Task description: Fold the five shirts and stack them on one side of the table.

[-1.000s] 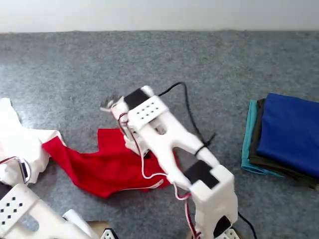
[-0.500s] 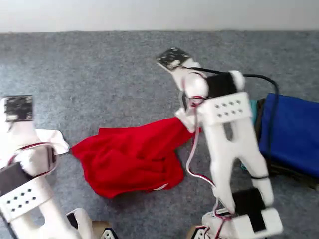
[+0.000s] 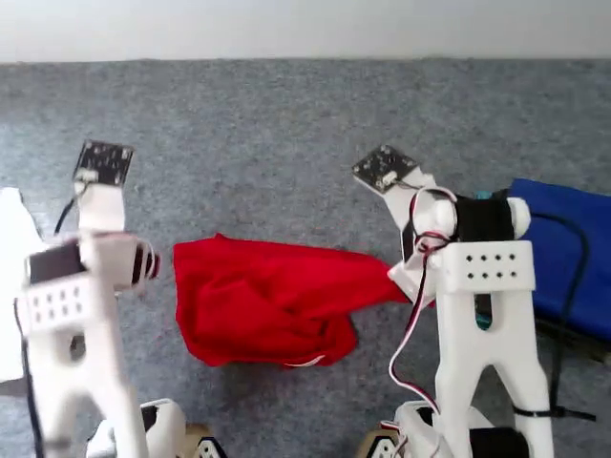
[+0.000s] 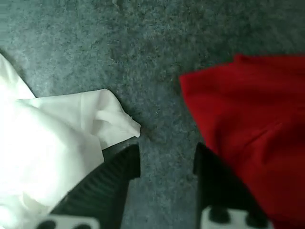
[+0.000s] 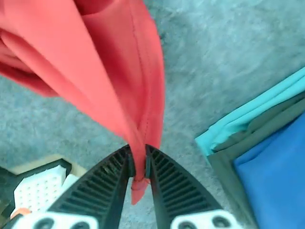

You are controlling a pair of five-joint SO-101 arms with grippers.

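Grey felt-like worktop [image 3: 286, 124], pale wall strip along its far edge.

Arms: left arm [image 3: 67, 305] stands at the near left, right arm [image 3: 487, 315] at the near right.

Red shirt [image 3: 267, 301]: unfolded and bunched in the middle of the worktop, between the two arms. One end is drawn out to a narrow point toward the right arm. The rest lies in loose folds.

Stack [image 3: 573, 248]: at the right edge of the worktop, partly hidden by the right arm. Blue shirt [image 5: 271, 191] is on top, dark shirt [image 5: 257, 143] is under it, teal shirt [image 5: 248, 119] is lowest. The edges are stepped, each lower layer showing past the one above.

White shirt [image 4: 43, 143]: unfolded and crumpled at the left edge of the worktop, apart from the red shirt, with bare grey between them.

Right pincer [image 5: 138, 160]: clamped on the gathered point of the red shirt, with a small tuft of cloth sticking out past the grip. The cloth fans out from the grip.

Left pincer [image 4: 167, 155]: fingers apart, nothing held, bare worktop in the gap. A white shirt corner lies just beside one finger; cannot tell if they touch. The red shirt's edge is beside the other finger.
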